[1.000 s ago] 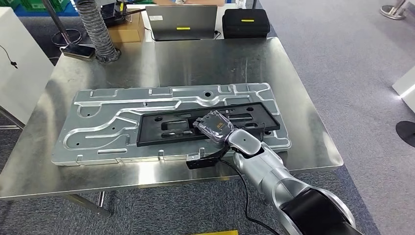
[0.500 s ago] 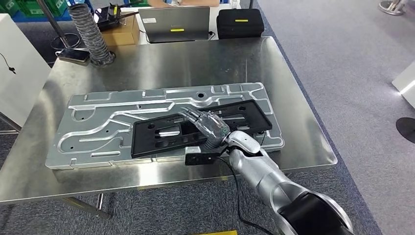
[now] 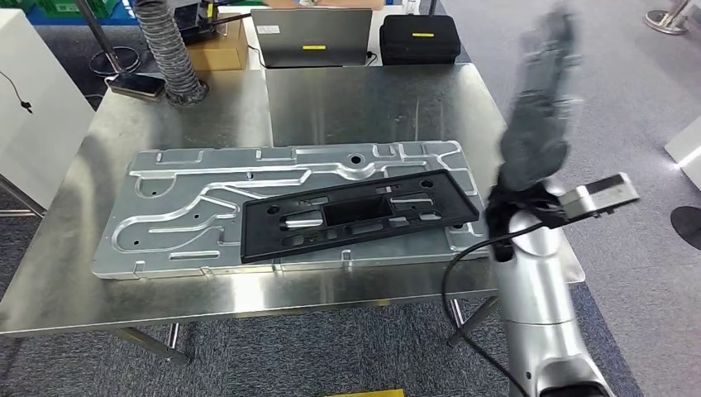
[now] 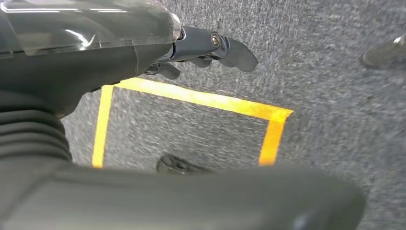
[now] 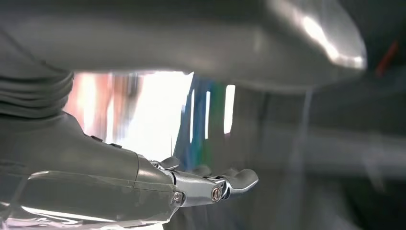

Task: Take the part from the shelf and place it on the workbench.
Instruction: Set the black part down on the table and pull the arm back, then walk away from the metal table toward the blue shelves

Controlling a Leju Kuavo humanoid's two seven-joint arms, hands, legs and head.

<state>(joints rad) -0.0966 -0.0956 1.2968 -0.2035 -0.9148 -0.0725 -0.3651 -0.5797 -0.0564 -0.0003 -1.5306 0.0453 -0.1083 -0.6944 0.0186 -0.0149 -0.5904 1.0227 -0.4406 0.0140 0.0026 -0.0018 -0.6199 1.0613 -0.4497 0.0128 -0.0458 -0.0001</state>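
Motion blur smears the raised right hand (image 3: 541, 99), fingers extended, empty, clear of the black part (image 3: 355, 215).

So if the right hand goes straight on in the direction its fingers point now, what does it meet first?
Probably nothing close. In the head view the right hand is raised and blurred, fingers pointing up and away, off the workbench edge. Its wrist view shows only blurred background ahead, so depth is uncertain.
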